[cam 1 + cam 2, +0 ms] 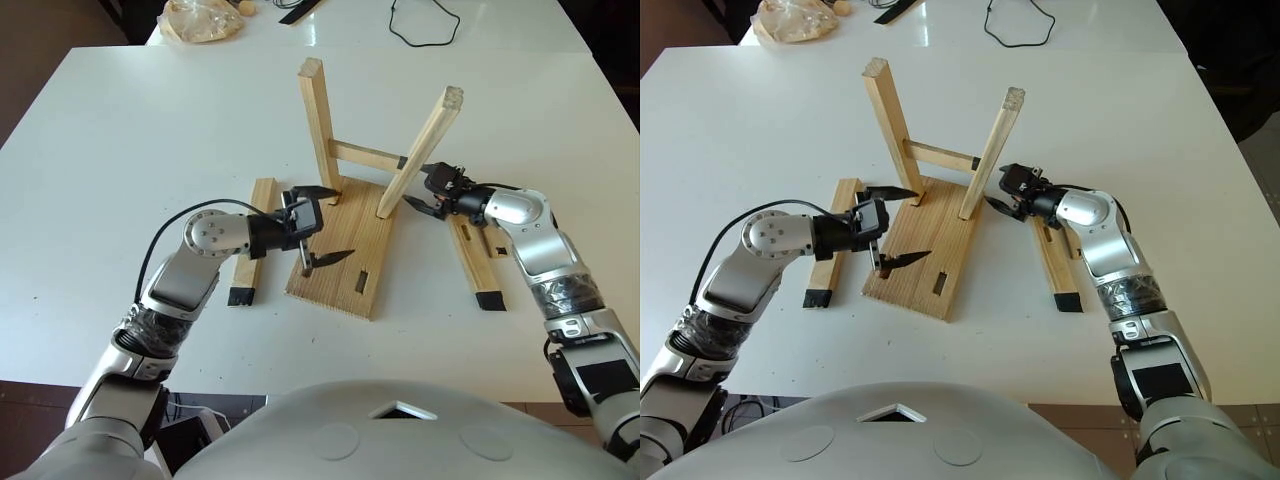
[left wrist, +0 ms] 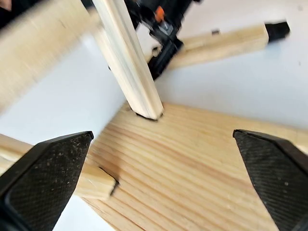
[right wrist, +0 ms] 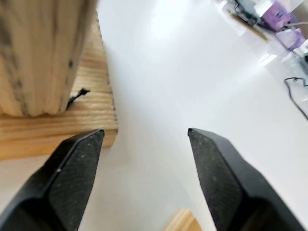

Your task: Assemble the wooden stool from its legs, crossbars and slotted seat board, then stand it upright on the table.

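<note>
My left jaws are spread wide and hold nothing. They hover over the flat, pale wooden seat board [image 1: 345, 262], which lies on the white surface [image 1: 120, 130]. The board's grain runs between the two pads in the left wrist view.

Just past those jaws, the square pale wooden left-hand leg [image 1: 319, 120] stands in the board's far end and leans a little. Beyond the left jaws and towards my right ones, the pale wooden right-hand leg [image 1: 422, 148] slants up from the same end. A short wooden crossbar [image 1: 365, 155] joins the two legs partway up. On the near side of the left jaws, a dark rectangular slot [image 1: 362, 281] sits close to the board's near edge.

My right jaws are also spread and hold nothing. They sit low by the foot of the right-hand leg, which stands just outside one pad, with bare surface between the pads. I cannot tell whether that pad touches the wood.

One long black-tipped wooden piece [image 1: 250, 245] lies flat just outside the left jaws. A second black-tipped piece [image 1: 478, 265] lies flat under the right jaws and wrist.
</note>
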`<state>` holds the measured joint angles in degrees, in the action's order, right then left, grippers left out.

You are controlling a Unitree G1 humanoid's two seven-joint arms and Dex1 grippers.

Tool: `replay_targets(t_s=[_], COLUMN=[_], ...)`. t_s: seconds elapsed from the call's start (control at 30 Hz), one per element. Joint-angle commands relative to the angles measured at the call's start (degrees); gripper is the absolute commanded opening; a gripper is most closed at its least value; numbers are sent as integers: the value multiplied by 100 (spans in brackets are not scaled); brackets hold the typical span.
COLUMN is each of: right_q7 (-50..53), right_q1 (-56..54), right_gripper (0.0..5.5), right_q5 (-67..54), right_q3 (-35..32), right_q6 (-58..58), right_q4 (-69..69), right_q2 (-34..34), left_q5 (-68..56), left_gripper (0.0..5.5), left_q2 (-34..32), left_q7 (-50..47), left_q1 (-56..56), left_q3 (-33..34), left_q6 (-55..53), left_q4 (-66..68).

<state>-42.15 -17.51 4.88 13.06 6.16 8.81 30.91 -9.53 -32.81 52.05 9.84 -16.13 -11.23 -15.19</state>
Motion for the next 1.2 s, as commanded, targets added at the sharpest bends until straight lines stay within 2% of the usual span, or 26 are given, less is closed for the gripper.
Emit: replay_targets(t_s=[0.03, 0.2, 0.3, 0.4, 0.53, 0.77, 0.9, 1.2], right_q7=[-222, -192, -82, 0, 447, 633, 662, 293], right_q1=[546, 1326, 1625, 1760, 1699, 1362, 1043, 1324], right_gripper=[320, 320, 320, 320, 320, 320, 320, 320], right_q5=[-90, -330, -442, -369, 331, 369, 350, 20], right_q3=[-241, -807, -792, -338, 317, 363, 327, 19], right_q6=[334, 1009, 1416, 1580, 1132, 884, 767, 564], right_q4=[-808, -1959, -2557, -2703, -2042, -1221, -840, -1335], right_q2=[463, 778, 650, 385, 162, -88, -168, 198], left_q5=[-319, -107, 240, 668, 1322, 1820, 1770, 2045], left_gripper=[540, 540, 540, 540, 540, 540, 540, 540], left_q2=[-391, -1036, -1248, -1186, -950, -792, -474, -336], left_q7=[38, -93, -195, -272, -473, -639, -734, -1206], left_q1=[-408, -914, -1104, -1200, -1171, -1244, -1104, -1270], left_q3=[495, 1384, 1605, 1298, 682, 241, 96, 235], left_q6=[-379, -163, 356, 908, 1421, 1587, 1475, 1356], left_q4=[-700, -618, -127, 195, 300, 405, 454, 435])
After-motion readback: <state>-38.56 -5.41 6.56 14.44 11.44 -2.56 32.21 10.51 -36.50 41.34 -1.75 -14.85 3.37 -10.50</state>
